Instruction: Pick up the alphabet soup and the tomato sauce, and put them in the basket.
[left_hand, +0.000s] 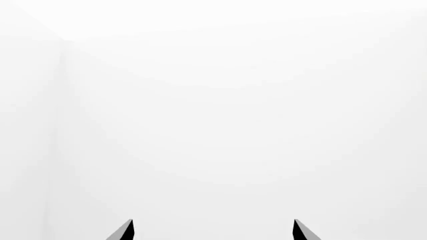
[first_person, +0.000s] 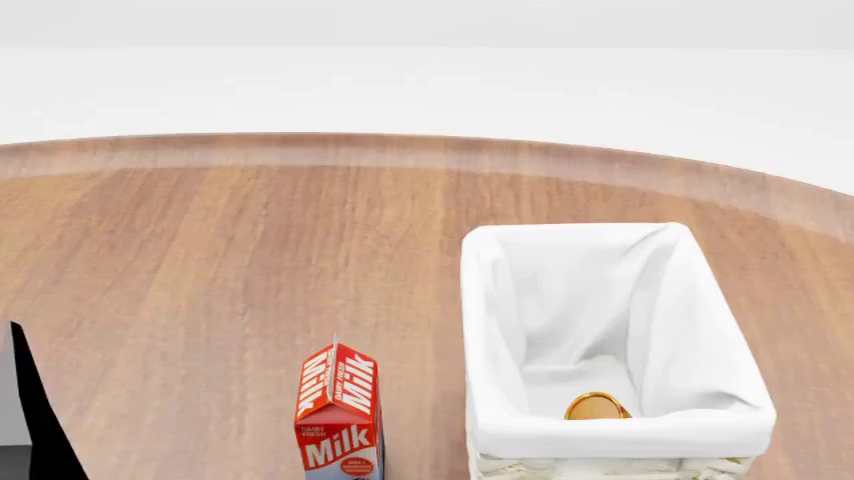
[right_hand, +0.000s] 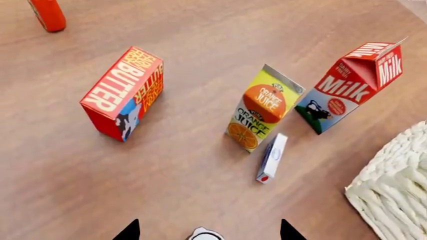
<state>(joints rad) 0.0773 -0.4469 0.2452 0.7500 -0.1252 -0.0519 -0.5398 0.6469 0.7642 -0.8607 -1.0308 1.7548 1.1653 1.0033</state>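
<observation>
My right end effector (right_hand: 207, 231) is spread apart above a small pale-lidded can (right_hand: 205, 234); it's hard and smooth, so I'd squeeze its round sides.

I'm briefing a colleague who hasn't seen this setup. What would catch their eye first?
In the head view, the white-lined basket at right on the wooden table, a golden can base inside it, with the red milk carton to its left. The right wrist view shows a red butter box, an orange juice carton and a small box lying flat.
</observation>
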